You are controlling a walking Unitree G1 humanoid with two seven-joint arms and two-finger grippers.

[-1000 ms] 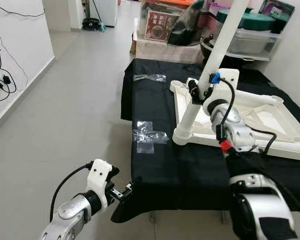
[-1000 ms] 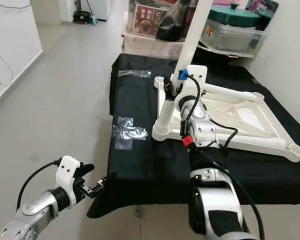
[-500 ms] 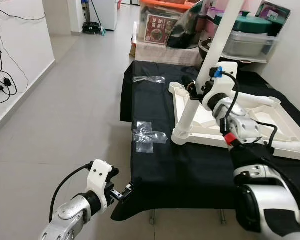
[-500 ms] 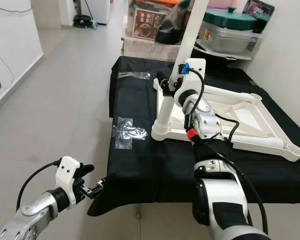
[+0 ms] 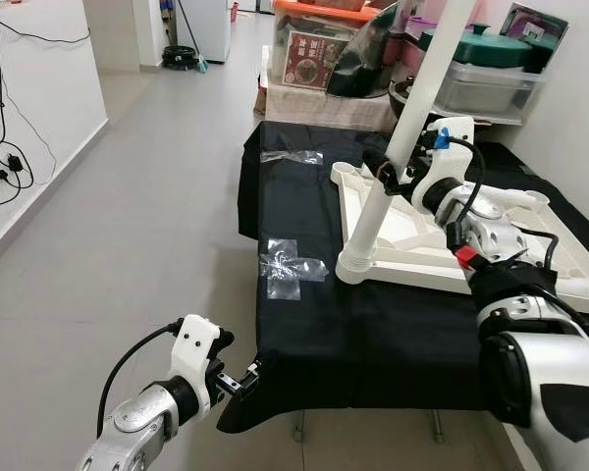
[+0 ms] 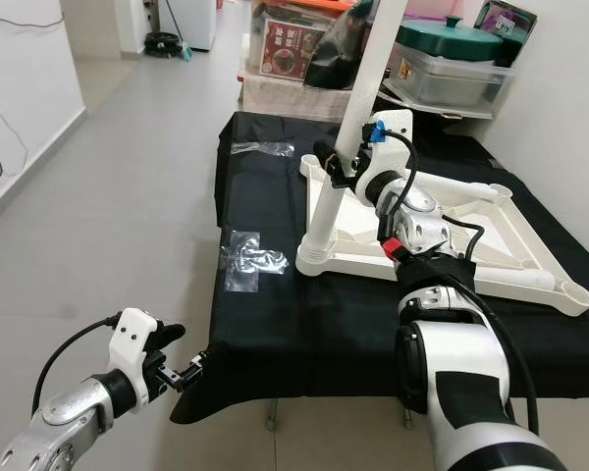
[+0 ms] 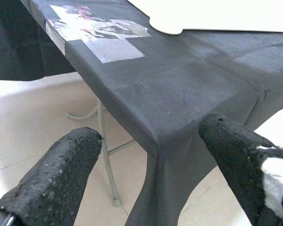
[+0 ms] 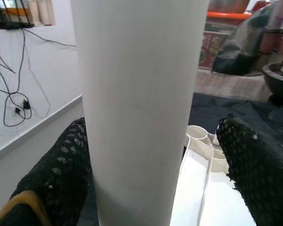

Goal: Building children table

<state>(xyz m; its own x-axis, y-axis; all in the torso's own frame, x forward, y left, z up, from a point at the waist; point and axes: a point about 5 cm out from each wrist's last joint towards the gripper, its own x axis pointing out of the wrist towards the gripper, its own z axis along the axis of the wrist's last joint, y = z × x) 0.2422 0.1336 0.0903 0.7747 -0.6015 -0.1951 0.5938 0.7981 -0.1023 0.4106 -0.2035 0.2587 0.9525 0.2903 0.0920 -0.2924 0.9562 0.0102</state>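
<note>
White leg (image 5: 393,167) (upright) between right claw (image 5: 385,169) fingers.

I am standing in a home, in a grey-tiled hallway (image 5: 147,196) serving as storage and work space. A folding table under a black cloth (image 5: 304,324) is sitting before me; behind it, plastic storage bins (image 5: 491,83), a printed cardboard box (image 5: 319,49) and a cooking pot (image 6: 456,34) are piling up. Charger cables (image 5: 5,147) are dangling along the white wall.

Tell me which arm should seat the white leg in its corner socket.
Right. The right gripper is at the white leg, fingers either side of it, above the corner socket. The left gripper hangs low by the black tablecloth corner.
</note>
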